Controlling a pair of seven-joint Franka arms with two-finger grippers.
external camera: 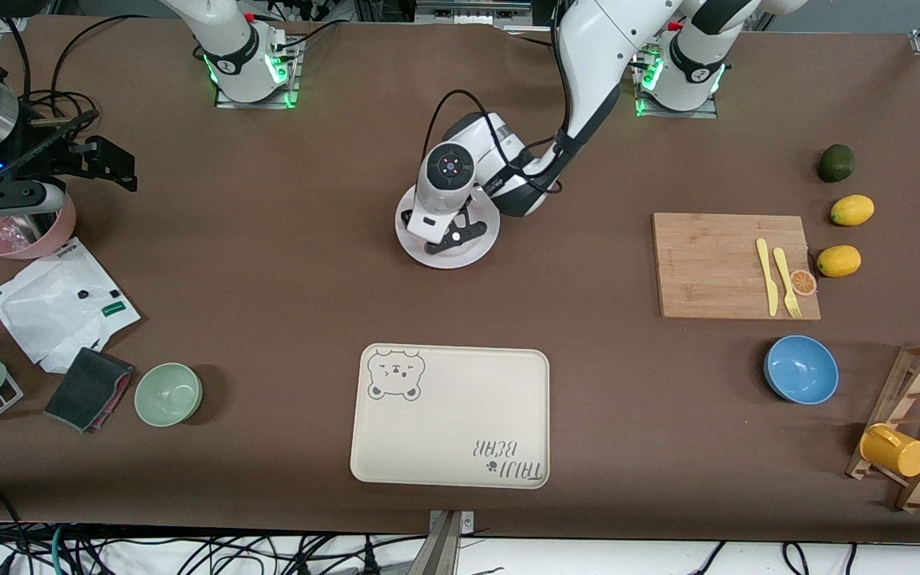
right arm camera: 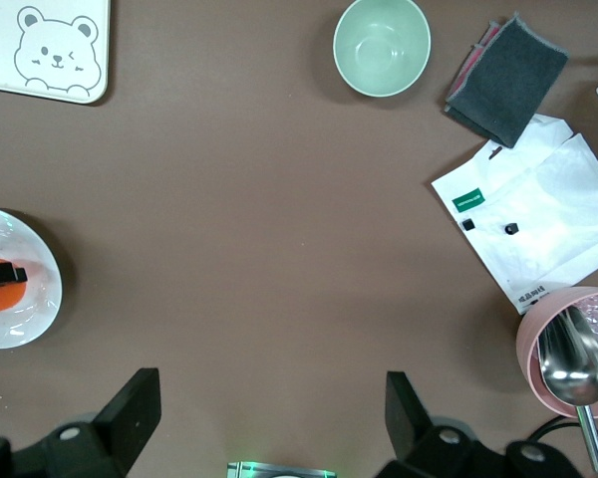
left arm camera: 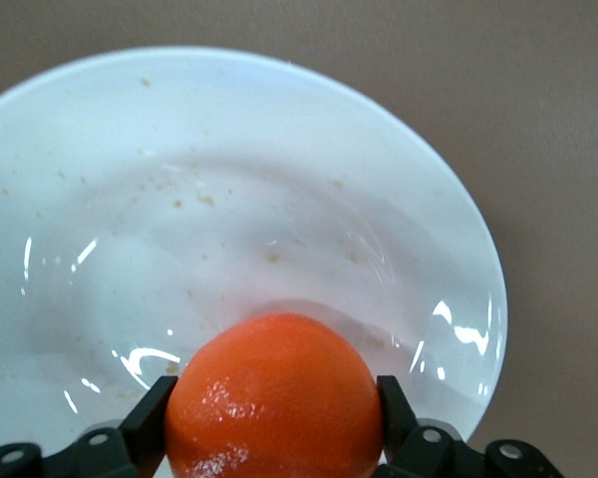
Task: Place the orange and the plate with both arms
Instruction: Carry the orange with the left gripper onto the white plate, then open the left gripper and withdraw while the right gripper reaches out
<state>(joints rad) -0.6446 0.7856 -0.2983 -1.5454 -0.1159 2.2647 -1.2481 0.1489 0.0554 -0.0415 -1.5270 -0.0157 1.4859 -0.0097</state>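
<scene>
1. While my left gripper (left arm camera: 275,438) sits low over the plate (left arm camera: 130,199), its fingers (left arm camera: 149,418) bracket the orange (left arm camera: 279,393) on both sides; the fruit appears to rest on the plate's surface near the centre. Whether the pads press or have just let go, I cannot tell.
2. The plate lies mid-table, nearer the robot bases than the bear tray (external camera: 450,415).
3. Judgement: the orange only looks set toward the rim, not the centre, probably because my wrist comes in at a slant.
4. My right gripper (right arm camera: 269,418) waits, fingers spread and empty, above the pink bowl (external camera: 17,231) at its own end of the table.
5. Risk: the glossy plate may let the fruit roll as I lift off.
</scene>
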